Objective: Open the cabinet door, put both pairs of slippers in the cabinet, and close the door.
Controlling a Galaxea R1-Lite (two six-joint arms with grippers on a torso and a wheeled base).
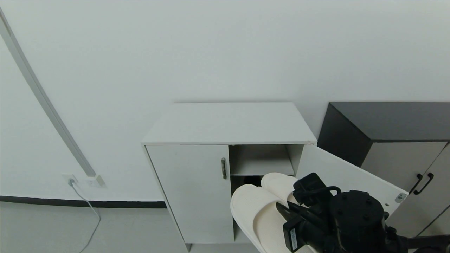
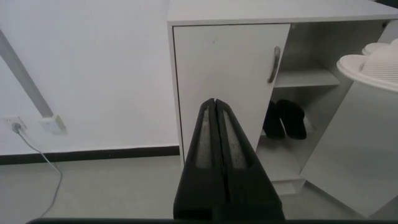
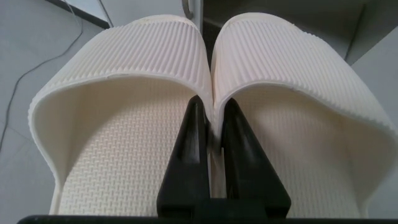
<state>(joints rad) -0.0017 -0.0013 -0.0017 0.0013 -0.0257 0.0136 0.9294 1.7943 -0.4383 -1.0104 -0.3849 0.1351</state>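
Observation:
The white cabinet (image 1: 228,123) stands against the wall with its right door (image 1: 348,175) swung open and its left door (image 1: 191,189) closed. A pair of cream slippers (image 1: 260,207) hangs in front of the opening, side by side, with my right gripper (image 3: 211,134) shut on their touching inner edges. A black pair of slippers (image 2: 286,119) stands on the cabinet's lower shelf. My left gripper (image 2: 215,109) is shut and holds nothing, in front of the closed left door (image 2: 224,87). The cream slippers (image 2: 373,62) also show beside the opening.
A dark cabinet (image 1: 386,140) with black handles stands right of the white one, close behind the open door. A cable runs from a wall socket (image 1: 71,181) down to the floor at the left. A slanted conduit (image 1: 42,98) runs along the wall.

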